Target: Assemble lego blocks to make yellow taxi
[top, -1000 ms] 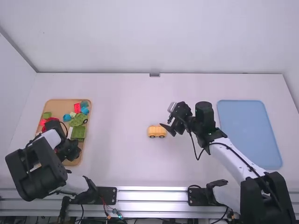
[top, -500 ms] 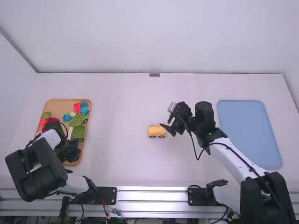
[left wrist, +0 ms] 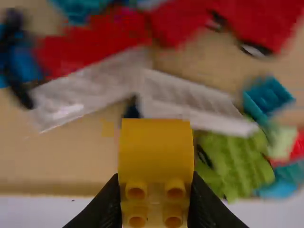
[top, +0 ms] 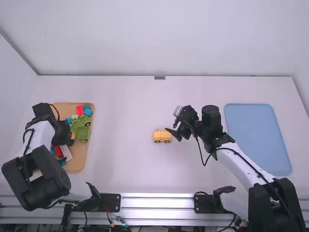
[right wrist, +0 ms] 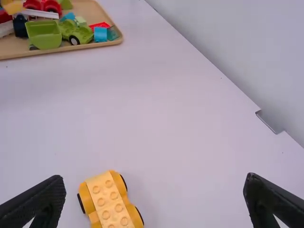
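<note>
Left gripper (top: 69,135) grasping one yellow brick (left wrist: 156,152) over wooden tray (top: 77,167)

One yellow car base (right wrist: 108,202), three wheels visible, stands mid-table, cut off in right wrist view. Right gripper (top: 173,121) released, nearby. Left arm (top: 41,135) hides part of the tray.

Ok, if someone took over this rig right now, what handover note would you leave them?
Left gripper: shut on a studded yellow block, over the wooden tray of loose pieces.
Right gripper: open and empty, near the wheeled yellow base on the table.
Done: base out, block grasped.
Left: probably bring the block over and press it onto the base's studs.
</note>
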You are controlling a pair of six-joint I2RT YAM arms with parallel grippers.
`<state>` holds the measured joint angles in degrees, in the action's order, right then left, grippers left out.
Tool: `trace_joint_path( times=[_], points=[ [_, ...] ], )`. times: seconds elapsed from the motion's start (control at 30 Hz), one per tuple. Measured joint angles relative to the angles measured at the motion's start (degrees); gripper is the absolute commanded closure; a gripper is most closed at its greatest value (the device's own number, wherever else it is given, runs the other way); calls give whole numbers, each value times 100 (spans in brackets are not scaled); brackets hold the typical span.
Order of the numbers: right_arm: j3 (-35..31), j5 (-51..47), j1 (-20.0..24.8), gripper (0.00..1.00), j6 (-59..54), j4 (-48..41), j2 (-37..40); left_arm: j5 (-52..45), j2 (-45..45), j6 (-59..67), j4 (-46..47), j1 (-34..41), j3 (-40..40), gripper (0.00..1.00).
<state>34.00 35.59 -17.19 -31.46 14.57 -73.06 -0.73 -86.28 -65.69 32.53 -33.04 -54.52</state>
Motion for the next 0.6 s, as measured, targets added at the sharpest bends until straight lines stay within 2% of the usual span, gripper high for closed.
trace_joint_path(
  times=[0.1,0.37,0.6],
  points=[
    [0,-2,0,2,-7,-2,0,-254,0,1010,-173,345,-31,99],
    [0,0,0,1,-15,-37,0,-531,0,3912,-669,1985,-33,99],
    [0,0,0,1,-22,-13,2,-566,-70,7018,-195,3945,-271,98]
  ],
)
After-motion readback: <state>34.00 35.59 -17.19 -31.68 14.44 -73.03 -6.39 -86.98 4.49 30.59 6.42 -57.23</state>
